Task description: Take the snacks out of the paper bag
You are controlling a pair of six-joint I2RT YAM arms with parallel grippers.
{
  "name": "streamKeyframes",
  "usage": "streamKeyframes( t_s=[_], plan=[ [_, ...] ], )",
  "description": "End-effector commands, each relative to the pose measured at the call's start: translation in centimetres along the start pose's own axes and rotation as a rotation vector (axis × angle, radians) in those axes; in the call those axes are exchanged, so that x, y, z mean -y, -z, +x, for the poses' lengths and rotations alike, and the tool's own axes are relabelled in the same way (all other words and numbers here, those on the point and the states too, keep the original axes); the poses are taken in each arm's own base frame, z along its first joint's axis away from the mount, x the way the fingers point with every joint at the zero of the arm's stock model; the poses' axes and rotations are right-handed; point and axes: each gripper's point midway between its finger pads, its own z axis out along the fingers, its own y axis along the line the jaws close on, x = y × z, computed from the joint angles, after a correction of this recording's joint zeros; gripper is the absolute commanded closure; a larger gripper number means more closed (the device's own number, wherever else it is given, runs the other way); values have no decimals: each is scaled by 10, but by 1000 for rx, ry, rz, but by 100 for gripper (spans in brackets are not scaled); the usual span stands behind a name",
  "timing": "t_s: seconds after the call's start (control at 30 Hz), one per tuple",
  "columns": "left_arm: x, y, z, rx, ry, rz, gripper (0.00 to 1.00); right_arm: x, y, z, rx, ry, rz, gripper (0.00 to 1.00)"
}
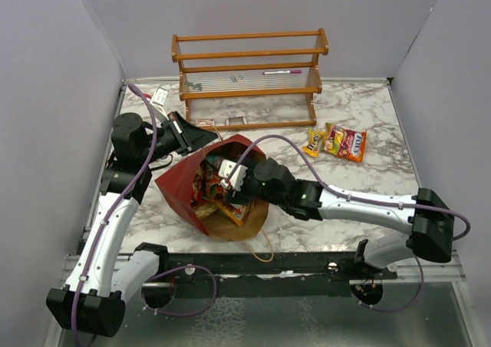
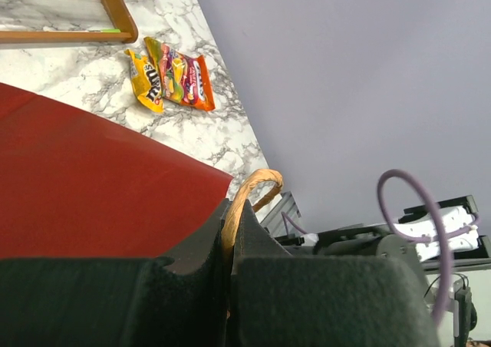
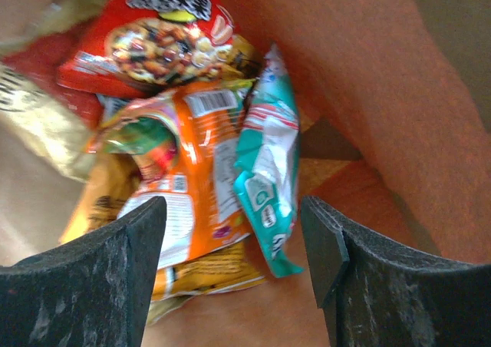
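Note:
The dark red paper bag (image 1: 180, 187) lies on its side mid-table with its mouth toward the right arm. My left gripper (image 1: 193, 137) is shut on the bag's tan twine handle (image 2: 244, 197) at the bag's far edge; the red bag wall (image 2: 84, 186) covers part of that wrist view. My right gripper (image 1: 232, 180) is open inside the bag's mouth, its fingers (image 3: 115, 278) either side of a pile of snacks: an orange packet (image 3: 196, 186), a teal packet (image 3: 268, 170), a red packet (image 3: 153, 40), a yellow one (image 3: 203, 274). Two packets (image 1: 337, 142) lie outside on the table.
A wooden two-tier rack (image 1: 249, 78) stands at the back of the marble table (image 1: 345, 178). A second twine handle loop (image 1: 265, 247) hangs toward the near edge. Grey walls enclose the table on three sides.

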Motion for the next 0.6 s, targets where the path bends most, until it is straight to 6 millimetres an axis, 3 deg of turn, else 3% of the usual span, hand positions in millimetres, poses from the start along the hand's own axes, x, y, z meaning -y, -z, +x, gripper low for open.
streamKeyframes(
  t_s=[0.0, 0.13, 0.37, 0.57],
  plan=[
    [9, 3, -5, 21, -26, 26, 100, 36, -20, 3, 15, 164, 221, 32],
    [11, 5, -4, 25, -21, 30, 100, 47, -32, 6, 5, 136, 292, 32],
    [15, 7, -3, 24, -20, 40, 100, 44, -55, 29, -41, 171, 277, 35],
    [17, 8, -4, 25, -23, 40, 100, 48, -70, 34, -65, 199, 283, 50]
  ],
)
